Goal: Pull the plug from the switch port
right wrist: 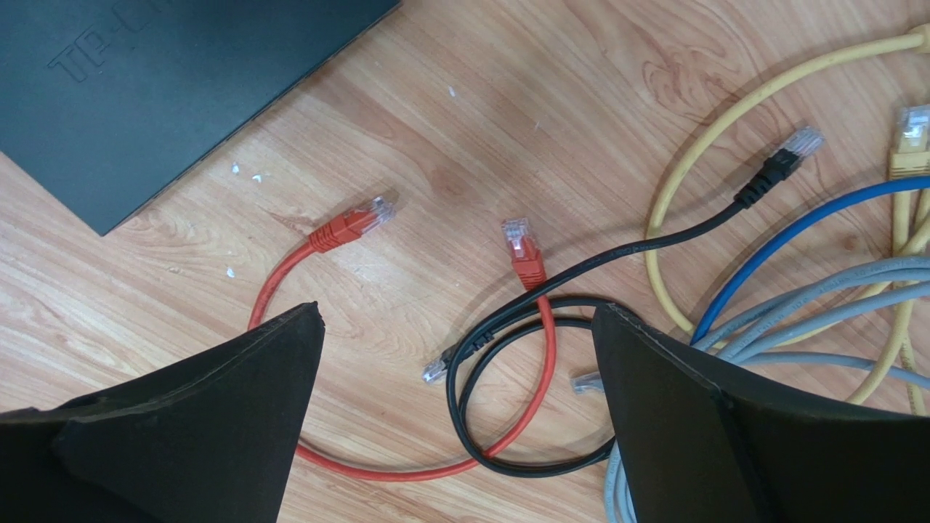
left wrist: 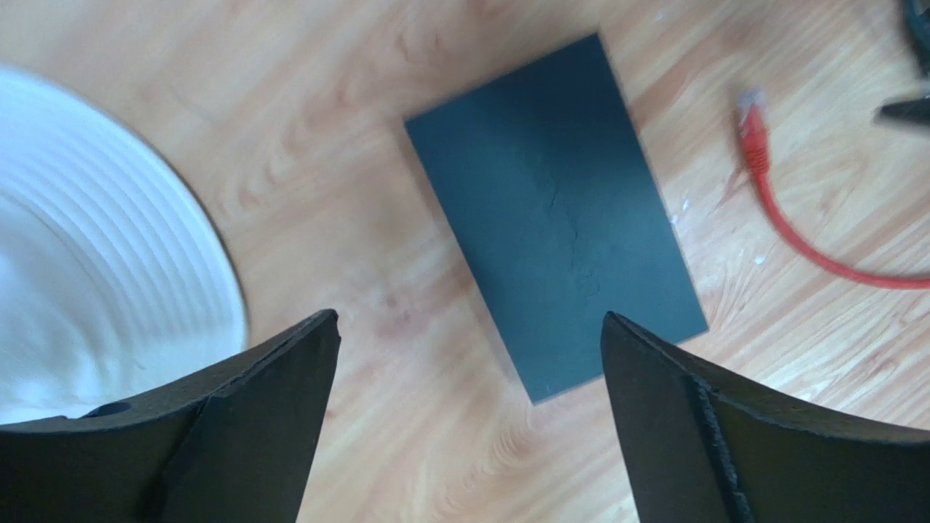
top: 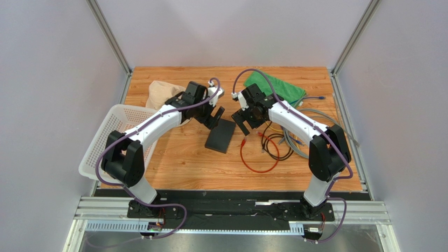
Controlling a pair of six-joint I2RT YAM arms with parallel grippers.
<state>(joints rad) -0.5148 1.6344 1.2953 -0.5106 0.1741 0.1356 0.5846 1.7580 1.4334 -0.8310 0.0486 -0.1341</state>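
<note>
**Left.** The left gripper (left wrist: 469,327) has its fingers spread wide with nothing between them. The switch (left wrist: 557,207) lies flat on the table (left wrist: 360,163), straight ahead of this claw. Its near short end sits just beyond the gap, closer to the right-hand finger. Its long axis runs away from the claw, and the far end leans left. No cable enters any edge that shows; the socket row itself is not visible.

**Centre.** A red plug (right wrist: 355,223) lies loose on the wood just beside the switch's corner, apart from it. It is off to the right of the left claw.

**Right.** The right gripper (right wrist: 458,311) is likewise spread wide and empty. From this claw the switch is ahead and to the left, beyond the left-hand finger. The red plug is ahead of the gap, slightly left, and a second red plug (right wrist: 522,248) is ahead, slightly right. The black cable (right wrist: 655,245) and other loose leads lie ahead to the right.

**Reading.** The left claw is nearer the switch and the right claw nearer the plug. The plug appears already free, so the pull is judged done.
</note>
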